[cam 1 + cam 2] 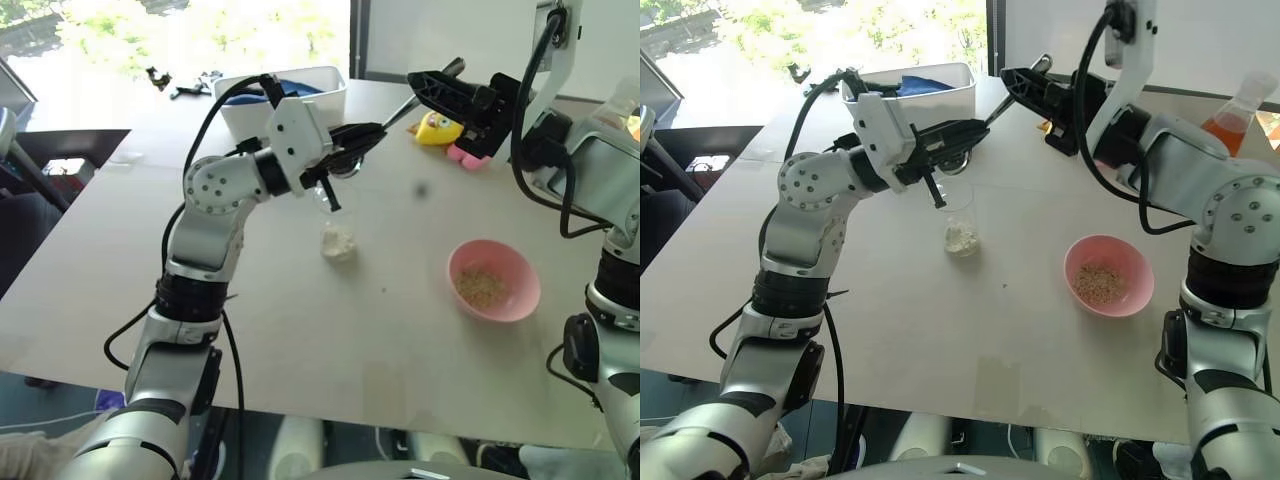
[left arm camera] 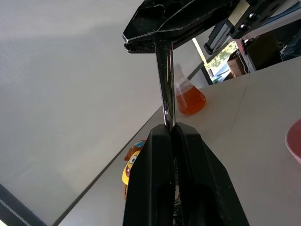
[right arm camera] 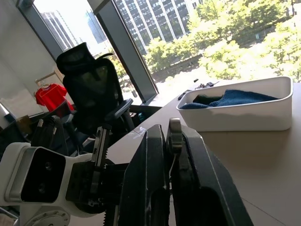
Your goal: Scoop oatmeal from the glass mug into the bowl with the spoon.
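A slim silver spoon (image 1: pixel 400 108) hangs in the air above the table, in the upper middle of the left eye view, held by both grippers at once. The left gripper (image 1: pixel 372 131) is clamped tight on one end, and the right gripper (image 1: pixel 418 82) is clamped tight on the other end, so the spoon bridges the short gap between them. In the left wrist view the spoon's shaft (image 2: pixel 165 89) runs straight out from between the closed black fingers (image 2: pixel 155 188) to the other gripper. In the right wrist view the spoon's end (image 3: pixel 175 129) sits pinched between that gripper's fingers (image 3: pixel 146 188).

Just below the left gripper, near the centre of the frame, stands the glass mug (image 1: pixel 337 228) with a heap of pale oatmeal (image 1: pixel 338 241) at its bottom. The spoon is above it and apart from it.

To the lower right, well apart from the mug, sits the pink bowl (image 1: pixel 516 298) with some oatmeal flakes inside.

At the far edge of the table, upper middle, is a white tub (image 1: pixel 330 95) holding blue cloth. A yellow toy (image 1: pixel 436 129) lies right of it. A flask of orange liquid (image 1: pixel 1237 105) stands at the upper right of the right eye view.
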You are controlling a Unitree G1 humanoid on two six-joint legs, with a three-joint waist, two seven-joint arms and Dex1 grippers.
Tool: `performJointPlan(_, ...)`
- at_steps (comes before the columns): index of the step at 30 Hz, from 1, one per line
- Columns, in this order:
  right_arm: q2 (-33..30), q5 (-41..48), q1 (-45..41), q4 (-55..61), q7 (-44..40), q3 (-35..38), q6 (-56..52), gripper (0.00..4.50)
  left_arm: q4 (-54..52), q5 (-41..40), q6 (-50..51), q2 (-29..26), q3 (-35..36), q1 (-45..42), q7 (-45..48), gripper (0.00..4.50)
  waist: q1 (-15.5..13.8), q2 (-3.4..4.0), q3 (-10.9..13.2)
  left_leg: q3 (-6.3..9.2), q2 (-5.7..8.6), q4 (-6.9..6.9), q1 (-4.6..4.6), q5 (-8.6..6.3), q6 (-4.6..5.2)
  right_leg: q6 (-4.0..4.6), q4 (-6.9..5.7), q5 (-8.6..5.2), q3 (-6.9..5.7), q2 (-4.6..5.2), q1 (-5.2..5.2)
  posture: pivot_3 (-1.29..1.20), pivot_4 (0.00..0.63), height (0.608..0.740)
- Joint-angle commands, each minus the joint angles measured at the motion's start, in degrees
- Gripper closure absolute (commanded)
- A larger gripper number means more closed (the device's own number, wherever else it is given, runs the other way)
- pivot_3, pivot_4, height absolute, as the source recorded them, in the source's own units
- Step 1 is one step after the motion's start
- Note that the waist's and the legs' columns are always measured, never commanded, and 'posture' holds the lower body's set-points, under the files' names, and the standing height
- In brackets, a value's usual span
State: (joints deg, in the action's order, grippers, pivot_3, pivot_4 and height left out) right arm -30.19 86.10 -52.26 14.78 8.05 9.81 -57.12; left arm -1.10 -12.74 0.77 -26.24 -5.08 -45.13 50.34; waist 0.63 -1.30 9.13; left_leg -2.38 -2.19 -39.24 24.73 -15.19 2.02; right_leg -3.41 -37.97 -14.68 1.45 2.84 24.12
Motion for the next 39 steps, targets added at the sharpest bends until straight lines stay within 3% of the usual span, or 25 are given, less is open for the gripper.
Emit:
performJointPlan(1,-0.95,1.16,-0.09,0.15,1.2,2.67,1.38,4.5,-0.1,-4.0,3.54,-0.12,3.49,-2.67,-0.63,3.81,0.02,0.0,0.0,0.0,0.0,0.0,0.0,0.0,0.0,0.0,-0.01,0.0,0.0,0.0,0.0,0.0,0.15,0.74)
performJointPlan(2,-0.96,1.58,-0.06,-0.32,1.71,3.53,1.94,4.5,0.18,-6.09,6.83,-0.11,4.92,-3.57,-1.52,3.61,0.02,0.0,0.0,0.01,-0.01,0.0,0.0,0.0,0.0,0.0,-0.01,0.0,0.0,0.0,0.0,0.0,0.15,0.74)
performJointPlan(6,-0.44,5.08,0.39,-1.72,5.14,7.54,5.09,4.5,1.86,-13.3,20.15,-2.66,10.24,-5.82,-3.38,1.72,0.12,0.0,0.0,0.03,-0.01,-0.03,0.01,0.0,0.0,0.0,-0.01,0.0,-0.01,0.0,0.0,0.0,0.15,0.74)
performJointPlan(7,0.07,6.19,0.65,-1.89,6.81,9.0,6.65,4.5,2.46,-16.0,24.36,-4.07,12.82,-4.95,-3.68,1.51,0.22,0.0,0.0,0.04,-0.01,-0.02,0.0,0.0,0.0,0.0,-0.01,0.0,-0.01,-0.01,0.0,0.0,0.15,0.74)
performJointPlan(11,0.21,10.02,2.72,-1.0,12.29,13.23,11.09,4.5,2.97,-22.18,34.73,-8.12,19.43,0.67,-4.52,1.51,0.63,0.03,0.0,0.02,-0.09,0.02,-0.03,0.13,-0.22,0.0,-0.01,0.0,0.0,-0.01,0.01,0.0,0.15,0.74)
performJointPlan(16,-3.39,14.39,10.1,2.68,17.28,18.93,13.99,4.5,-1.06,-19.2,32.89,-10.58,18.28,15.2,-2.75,1.51,0.02,0.04,-0.01,0.02,-0.11,0.02,-0.03,0.14,-0.24,0.0,0.0,0.0,-0.01,0.09,-0.03,0.0,0.15,0.74)
performJointPlan(20,-6.27,16.9,15.81,4.96,19.33,20.88,15.36,4.5,-0.05,-14.09,27.02,-9.42,13.73,19.23,-2.55,1.51,-0.77,0.02,0.0,0.04,-0.06,0.0,0.04,0.14,-0.23,0.0,0.02,0.0,-0.05,0.15,-0.03,0.0,0.15,0.74)
performJointPlan(29,-7.67,18.54,19.39,7.97,20.81,19.71,19.37,4.5,17.89,-4.39,14.18,-3.98,5.3,8.71,-0.66,1.51,-0.74,0.09,-0.04,-0.24,0.02,-0.04,-0.22,0.0,0.03,0.01,-0.09,0.01,0.02,-0.07,-0.23,0.0,0.15,0.74)
performJointPlan(37,-9.2,19.81,21.78,10.32,21.97,20.14,21.91,4.5,36.42,0.08,3.67,-0.02,3.11,-2.27,3.91,1.51,-0.49,0.09,-0.04,-0.24,0.01,-0.05,-0.06,0.0,0.02,0.0,0.09,0.0,-0.01,-0.03,-0.21,0.0,0.15,0.74)
performJointPlan(39,-9.6,20.11,22.69,11.1,22.26,20.14,22.31,4.5,39.29,0.71,2.05,0.91,3.0,-4.01,4.39,2.25,-0.49,0.08,-0.04,-0.24,0.02,-0.06,-0.06,-0.01,0.02,0.0,0.08,0.0,-0.02,-0.03,-0.21,0.0,0.15,0.74)
